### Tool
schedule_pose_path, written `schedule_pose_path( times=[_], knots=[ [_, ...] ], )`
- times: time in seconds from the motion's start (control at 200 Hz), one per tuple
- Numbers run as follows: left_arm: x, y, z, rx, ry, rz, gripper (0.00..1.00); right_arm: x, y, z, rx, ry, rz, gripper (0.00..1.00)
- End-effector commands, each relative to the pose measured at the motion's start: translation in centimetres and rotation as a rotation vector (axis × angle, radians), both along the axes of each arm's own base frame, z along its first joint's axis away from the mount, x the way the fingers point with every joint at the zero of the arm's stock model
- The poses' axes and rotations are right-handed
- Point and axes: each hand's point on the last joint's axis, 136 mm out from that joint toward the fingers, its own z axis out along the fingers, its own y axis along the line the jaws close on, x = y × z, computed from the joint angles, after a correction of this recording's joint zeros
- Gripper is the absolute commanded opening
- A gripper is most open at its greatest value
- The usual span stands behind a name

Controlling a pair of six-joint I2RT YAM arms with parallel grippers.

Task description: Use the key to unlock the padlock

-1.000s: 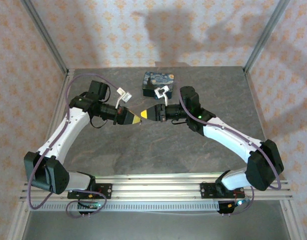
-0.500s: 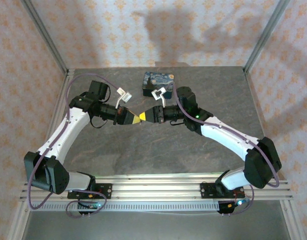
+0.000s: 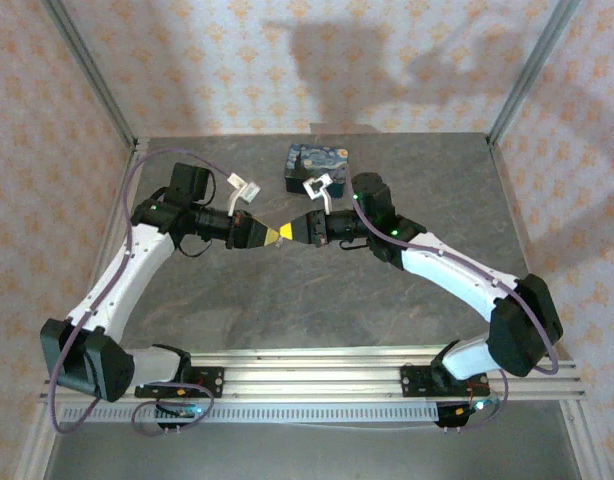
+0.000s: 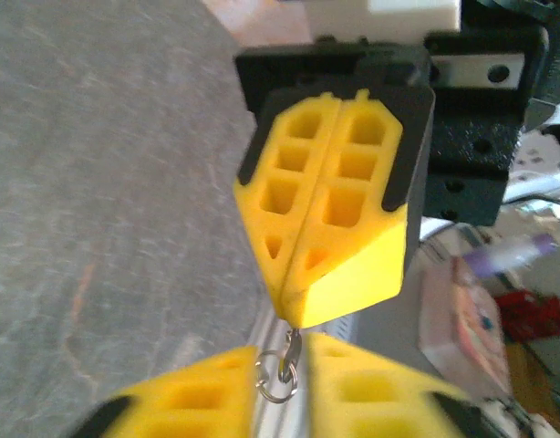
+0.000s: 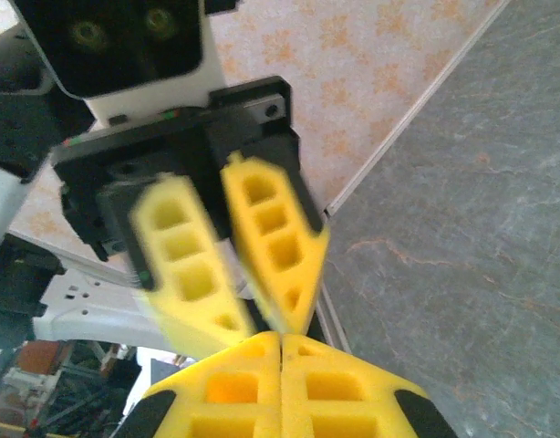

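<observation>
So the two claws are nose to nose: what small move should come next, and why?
Probably the left claw should ease straight back. The right claw is shut, pinching a small ringed metal piece at its tip, and the left claw's fingers stand apart around it, so the right claw alone seems to hold it.
</observation>
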Motion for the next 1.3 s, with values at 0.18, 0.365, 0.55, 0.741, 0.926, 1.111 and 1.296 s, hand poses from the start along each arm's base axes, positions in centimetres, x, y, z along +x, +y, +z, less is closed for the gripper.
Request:
schedule_pose_path(
  times=[0.18, 0.365, 0.55, 0.741, 0.926, 1.111, 1.296],
  knots=[
    [3.7, 4.0, -0.5, 0.123, -0.075, 0.416, 0.61, 1.7, -0.8, 1.3, -0.053, -0.125, -0.069, 0.0],
    [4.4, 5.3, 1.8, -0.109, -0.148, 0.634, 0.64, 2.7, -0.7, 2.7, -0.017, -0.186, 0.008, 0.0],
    [3.2, 4.1, 5.2, -0.296, -0.201, 0.567, 0.63, 3.1, 0.1, 4.4, 0.037, -0.199, 0.083, 0.0],
    [2.6, 2.9, 6.8, -0.417, -0.213, 0.487, 0.6, 3.4, 0.5, 6.1, 0.099, -0.204, 0.089, 0.0],
    [2.4, 1.8, 6.7, -0.439, -0.201, 0.429, 0.54, 3.7, 0.6, 6.7, 0.142, -0.186, 0.066, 0.0],
    [2.2, 1.1, 6.2, -0.439, -0.183, 0.403, 0.48, 3.8, 0.6, 7.4, 0.168, -0.186, 0.051, 0.0],
    [2.0, 0.5, 6.2, -0.44, -0.173, 0.377, 0.46, 3.9, 0.6, 7.5, 0.172, -0.188, 0.045, 0.0]
  ],
)
